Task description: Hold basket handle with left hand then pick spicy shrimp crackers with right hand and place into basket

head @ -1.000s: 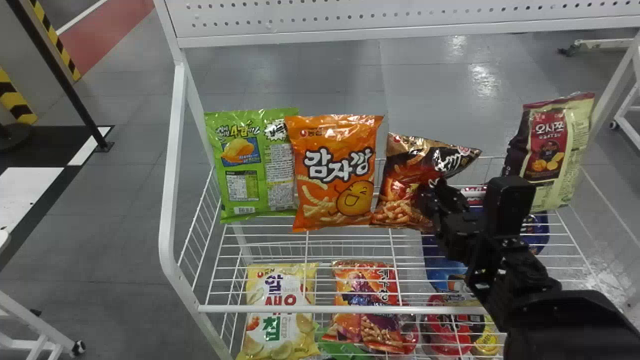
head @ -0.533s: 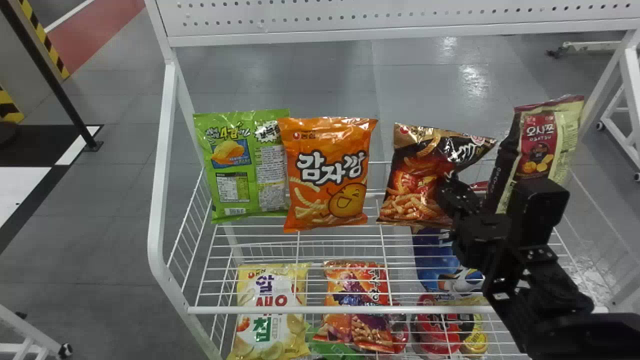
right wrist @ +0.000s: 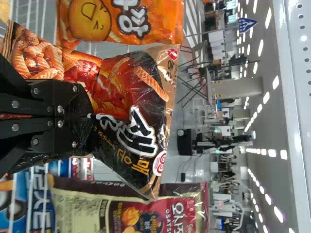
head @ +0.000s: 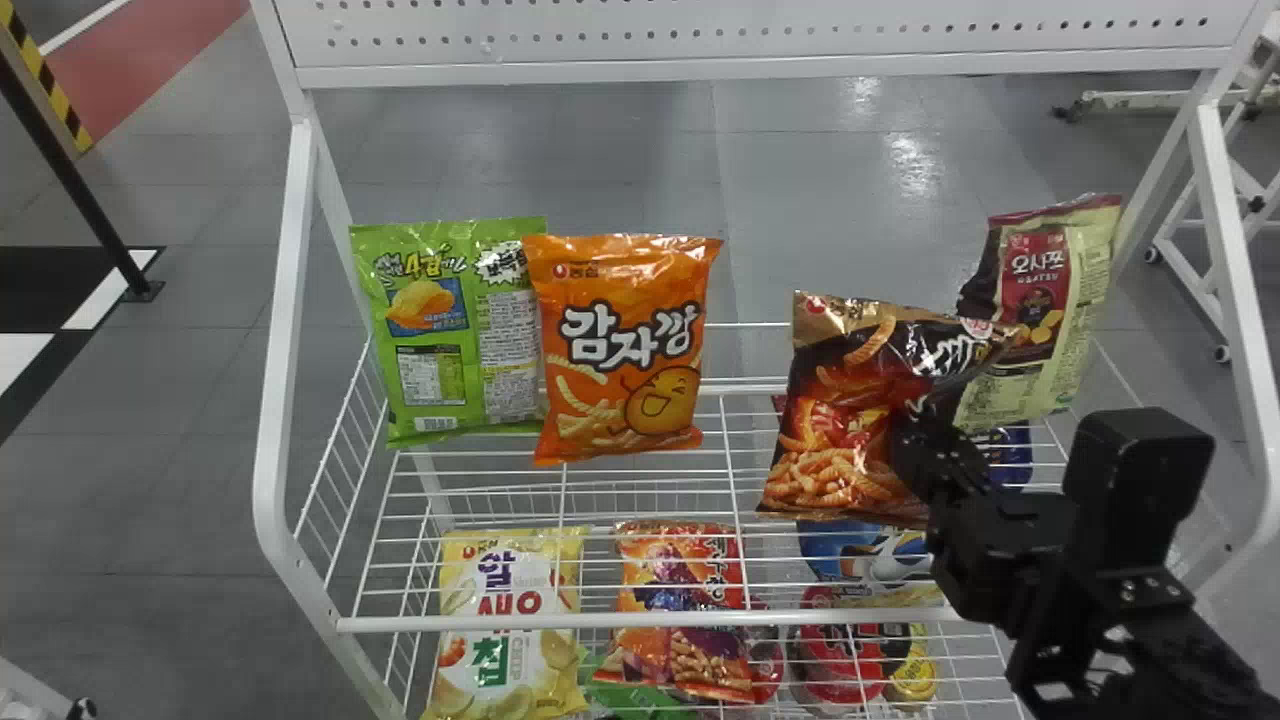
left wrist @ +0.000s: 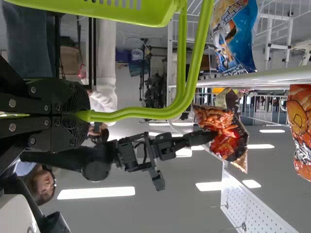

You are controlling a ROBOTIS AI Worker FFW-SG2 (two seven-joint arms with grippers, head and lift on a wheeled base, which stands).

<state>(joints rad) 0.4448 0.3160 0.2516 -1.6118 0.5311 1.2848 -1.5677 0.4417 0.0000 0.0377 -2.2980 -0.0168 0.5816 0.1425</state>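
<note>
Higher and nearer the robot than a moment ago: the spicy shrimp crackers (head: 840,440), carried by the right gripper (head: 915,430).

From where I'm standing, the pincer is closed on the crumpled dark bag, off to one side, so its loose part could twist or slide free if the arm swings quickly. The bag's corner laps over the maroon-and-cream bag (head: 1040,310) at its two o'clock, which might get dragged along; the orange bag (head: 620,350) stands apart, toward ten. Down at six, the rack's front rail (head: 640,621) could snag a low pass. The left gripper (left wrist: 80,115) is clamped round the green basket handle (left wrist: 141,114); a bump on the basket (left wrist: 97,12) would probably set it swaying and spoil the drop.
</note>
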